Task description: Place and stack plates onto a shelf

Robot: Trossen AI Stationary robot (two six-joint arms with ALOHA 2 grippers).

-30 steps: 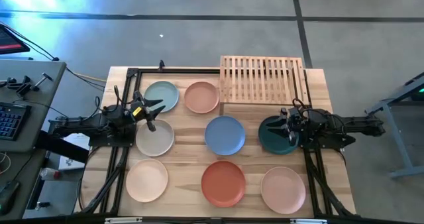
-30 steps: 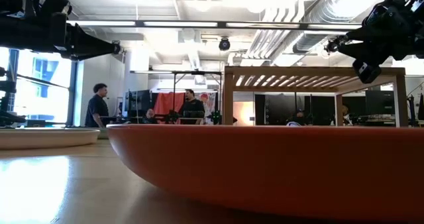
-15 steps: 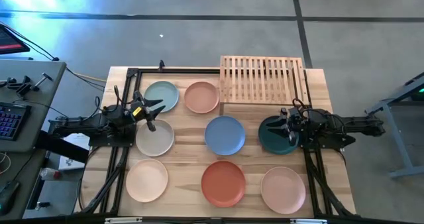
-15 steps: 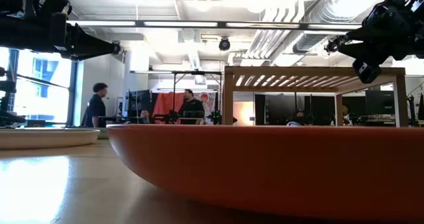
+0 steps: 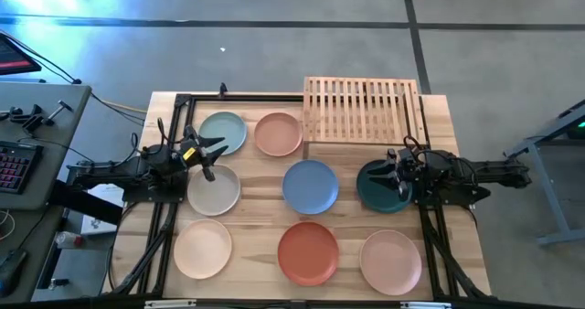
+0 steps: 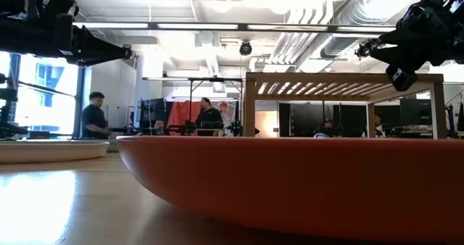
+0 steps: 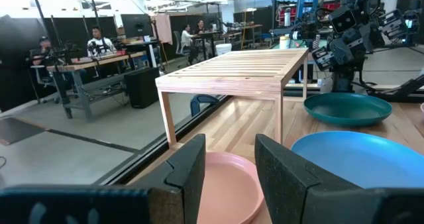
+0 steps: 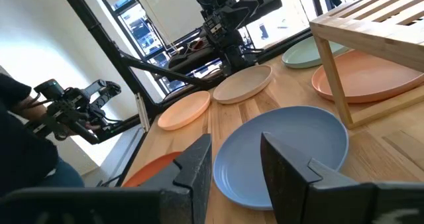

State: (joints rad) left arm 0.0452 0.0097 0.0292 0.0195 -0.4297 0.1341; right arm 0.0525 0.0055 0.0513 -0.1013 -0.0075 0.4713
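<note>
Shelf [image 5: 362,110] top bare; blue plate [image 5: 310,186] mid-table, gaps all round.

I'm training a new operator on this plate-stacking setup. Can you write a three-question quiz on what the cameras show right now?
1. True or false: a plate already lies on the shelf.
2. Which plate lies under the right gripper? A) blue plate B) dark green plate C) pink plate
3. Fill in: the left gripper hovers between the pale teal plate and the ____ plate.

Key: 1 false; 2 B; 3 grey-beige.
</note>
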